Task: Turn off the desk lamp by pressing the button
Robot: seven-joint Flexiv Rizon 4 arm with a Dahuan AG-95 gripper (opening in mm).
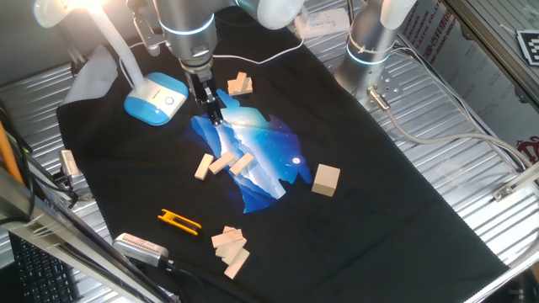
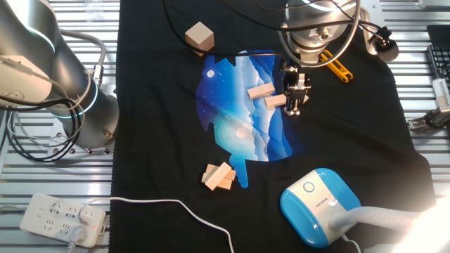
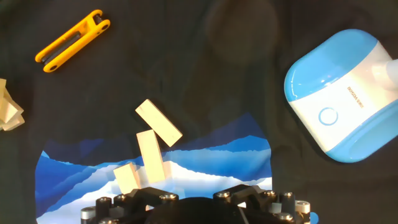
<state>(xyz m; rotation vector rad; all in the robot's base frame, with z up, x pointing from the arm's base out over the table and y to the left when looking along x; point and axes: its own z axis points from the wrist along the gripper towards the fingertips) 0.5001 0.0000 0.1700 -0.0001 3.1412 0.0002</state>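
The desk lamp stands at the back left of the black cloth, its light-blue base (image 1: 154, 98) topped by a white face. Its white neck rises to the head (image 1: 72, 8), which glares brightly. The button (image 1: 169, 102) is a small ringed circle on the white face. It also shows in the other fixed view (image 2: 308, 187) and in the hand view (image 3: 328, 116). My gripper (image 1: 215, 115) hangs over the blue print, right of the base and apart from it. It also shows in the other fixed view (image 2: 295, 105). The hand view shows only the gripper body, and the fingertips are hidden.
Several wooden blocks (image 1: 223, 162) lie on the blue print (image 1: 253, 160), with more blocks (image 1: 240, 84) beside the gripper and at the front (image 1: 230, 249). A wooden cube (image 1: 326, 179), a yellow clip (image 1: 178, 221), a second arm's base (image 1: 370, 50) and a power strip (image 2: 63, 216) are around.
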